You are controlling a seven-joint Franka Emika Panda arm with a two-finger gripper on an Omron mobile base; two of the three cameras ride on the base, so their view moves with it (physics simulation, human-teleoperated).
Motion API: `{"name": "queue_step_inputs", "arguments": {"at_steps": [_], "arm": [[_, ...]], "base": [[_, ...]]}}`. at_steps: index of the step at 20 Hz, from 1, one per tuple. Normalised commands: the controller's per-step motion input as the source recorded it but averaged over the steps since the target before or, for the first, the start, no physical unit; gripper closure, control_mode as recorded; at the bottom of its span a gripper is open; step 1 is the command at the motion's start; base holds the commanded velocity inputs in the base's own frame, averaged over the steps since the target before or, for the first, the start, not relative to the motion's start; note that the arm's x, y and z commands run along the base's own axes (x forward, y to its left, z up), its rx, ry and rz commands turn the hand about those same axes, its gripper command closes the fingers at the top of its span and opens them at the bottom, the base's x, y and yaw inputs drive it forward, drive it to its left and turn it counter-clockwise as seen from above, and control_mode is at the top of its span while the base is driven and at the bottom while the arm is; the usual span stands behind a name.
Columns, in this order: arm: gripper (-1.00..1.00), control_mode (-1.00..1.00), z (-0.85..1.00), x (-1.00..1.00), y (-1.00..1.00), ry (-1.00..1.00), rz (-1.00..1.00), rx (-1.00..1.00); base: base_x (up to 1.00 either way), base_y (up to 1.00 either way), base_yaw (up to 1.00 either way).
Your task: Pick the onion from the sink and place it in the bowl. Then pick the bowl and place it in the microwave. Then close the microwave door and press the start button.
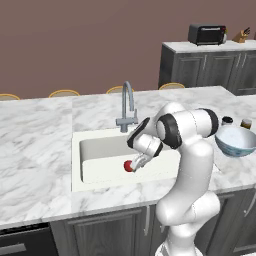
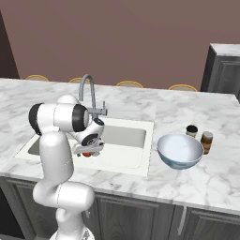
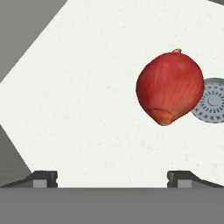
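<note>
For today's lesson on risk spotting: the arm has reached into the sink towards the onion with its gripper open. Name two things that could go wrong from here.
1. In the hand view the onion sits right of the midline between the open gripper fingertips, so closing now could nudge it instead of gripping it.
2. The onion is round and lies beside the drain on the smooth sink floor, so a glancing touch might roll it away.

No text, label, brand, number or sign is showing legibly anywhere. The two small jars (image 2: 199,137) sitting near the right edge of the counter (image 2: 187,112) are carrying no readable labels, and the toaster (image 1: 207,34) on the far cabinet is displaying no markings that can be made out.
</note>
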Motion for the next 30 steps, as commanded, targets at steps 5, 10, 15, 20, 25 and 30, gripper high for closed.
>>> {"name": "queue_step_inputs", "arguments": {"at_steps": [5,10,15,20,25,30], "arm": [[-1.00,-1.00,-0.12,0.25,0.00,-0.06,0.00,0.00],[-1.00,-1.00,-0.18,0.17,0.08,-0.01,0.00,0.02],[-1.00,-1.00,-0.15,0.19,0.12,0.00,0.00,0.02],[-1.00,-1.00,-0.08,0.29,0.12,-0.01,0.00,0.00],[-1.00,-1.00,-0.09,0.18,0.00,-0.05,0.00,0.00],[-1.00,-1.00,-0.23,0.04,0.00,-0.06,0.00,0.01]], "base": [[0.00,0.00,0.00],[0.00,0.00,0.00],[0.00,0.00,0.00],[0.00,0.00,0.00],[0.00,0.00,0.00],[0.00,0.00,0.00]]}}
